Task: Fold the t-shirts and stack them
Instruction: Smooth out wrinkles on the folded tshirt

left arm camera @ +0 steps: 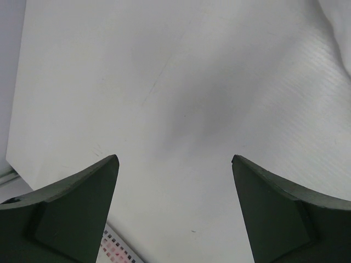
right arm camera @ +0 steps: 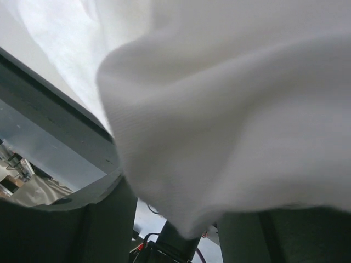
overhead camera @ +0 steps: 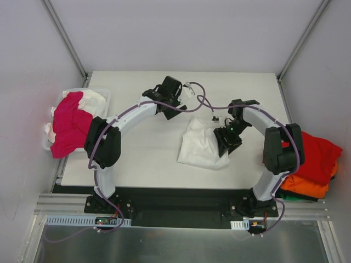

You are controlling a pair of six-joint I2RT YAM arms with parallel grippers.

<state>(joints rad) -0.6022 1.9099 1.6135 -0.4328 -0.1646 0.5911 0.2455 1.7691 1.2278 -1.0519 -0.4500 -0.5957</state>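
A white t-shirt (overhead camera: 200, 145) lies crumpled in the middle of the table. My right gripper (overhead camera: 226, 138) is at its right edge, opening on a bunch of the cloth. In the right wrist view the white t-shirt (right arm camera: 230, 109) drapes over and hides the fingertips; only the lower fingers (right arm camera: 107, 224) show. My left gripper (overhead camera: 173, 107) hovers over bare table behind the shirt, open and empty, its jaws wide apart in the left wrist view (left arm camera: 174, 159). A magenta t-shirt (overhead camera: 68, 123) hangs over a bin at the left. A red t-shirt (overhead camera: 318, 153) lies on an orange t-shirt (overhead camera: 307, 186) at the right.
The clear bin (overhead camera: 104, 94) at the table's left edge also holds white cloth (overhead camera: 90, 99). The red and orange pile sits beyond the table's right edge. Metal frame posts stand at the back corners. A corner of the white t-shirt (left arm camera: 340, 22) shows in the left wrist view.
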